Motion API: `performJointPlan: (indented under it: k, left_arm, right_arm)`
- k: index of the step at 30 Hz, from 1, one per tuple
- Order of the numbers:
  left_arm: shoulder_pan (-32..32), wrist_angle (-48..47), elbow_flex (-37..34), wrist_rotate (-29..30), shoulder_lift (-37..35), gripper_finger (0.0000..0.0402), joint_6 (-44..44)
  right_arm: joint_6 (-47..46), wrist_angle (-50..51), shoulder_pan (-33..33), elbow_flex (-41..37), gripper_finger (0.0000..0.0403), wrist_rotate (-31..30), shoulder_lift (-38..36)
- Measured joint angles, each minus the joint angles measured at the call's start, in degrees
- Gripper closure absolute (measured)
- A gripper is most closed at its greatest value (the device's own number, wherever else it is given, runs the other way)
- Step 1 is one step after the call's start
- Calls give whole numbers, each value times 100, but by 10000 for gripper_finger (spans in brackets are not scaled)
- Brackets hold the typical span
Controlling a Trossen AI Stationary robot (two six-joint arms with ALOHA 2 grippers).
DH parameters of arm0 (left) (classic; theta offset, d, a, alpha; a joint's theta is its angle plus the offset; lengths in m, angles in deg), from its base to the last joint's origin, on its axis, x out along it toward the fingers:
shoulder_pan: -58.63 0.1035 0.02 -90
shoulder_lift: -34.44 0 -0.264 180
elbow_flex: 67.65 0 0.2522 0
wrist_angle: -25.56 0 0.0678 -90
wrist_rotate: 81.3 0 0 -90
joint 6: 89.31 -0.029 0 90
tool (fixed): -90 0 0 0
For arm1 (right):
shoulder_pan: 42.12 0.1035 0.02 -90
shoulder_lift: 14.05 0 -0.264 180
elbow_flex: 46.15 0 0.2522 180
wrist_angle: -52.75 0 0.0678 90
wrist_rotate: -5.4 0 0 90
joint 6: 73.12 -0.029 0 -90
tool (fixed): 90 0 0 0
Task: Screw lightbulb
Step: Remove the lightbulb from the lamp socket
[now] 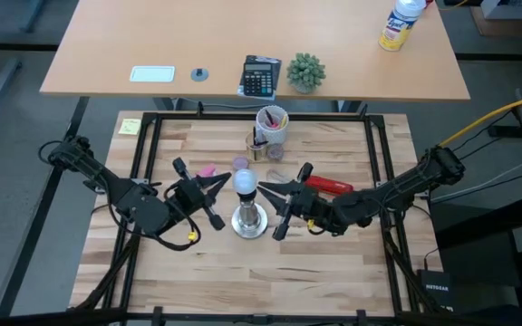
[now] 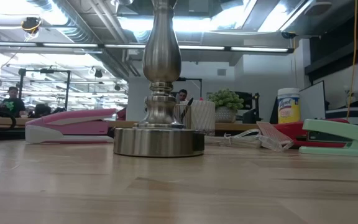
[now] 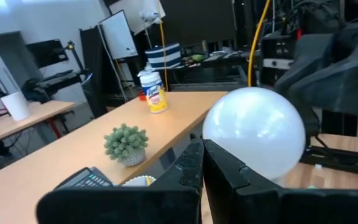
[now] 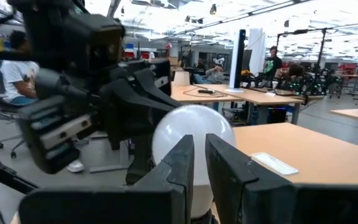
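We log the lightbulb (image 1: 246,182) upright atop the socket stand (image 1: 248,220) at desk centre. Left tool (image 1: 214,190) at its 9 o'clock, right tool (image 1: 275,195) at 3 o'clock, equally near. Wrist views show both tools' fingers nearly pressed together, gripping nothing.

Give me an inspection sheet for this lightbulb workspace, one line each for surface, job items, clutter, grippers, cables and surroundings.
Surface: wooden table, bare along its near edge.
Job's things: white lightbulb sits on top of the metal stand, mid-table.
Clutter: cup of pens, red stapler, pink object, yellow sticky note; the low view also shows a pink stapler and a green stapler.
Grippers: left gripper and right gripper flank the bulb, fingers near-shut; no grip visible.
Cables: yellow cable at the right; black cables along the frame.
Surroundings: desk behind holds a calculator, potted plant and wipes canister; people seated far off.
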Motion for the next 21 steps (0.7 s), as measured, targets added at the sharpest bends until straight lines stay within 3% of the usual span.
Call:
performJointPlan:
  k: [21]
  left_arm:
    - [-248,-15,0,-535,9,400,235]
  right_arm:
    - [-196,23,-431,0,355,24,61]
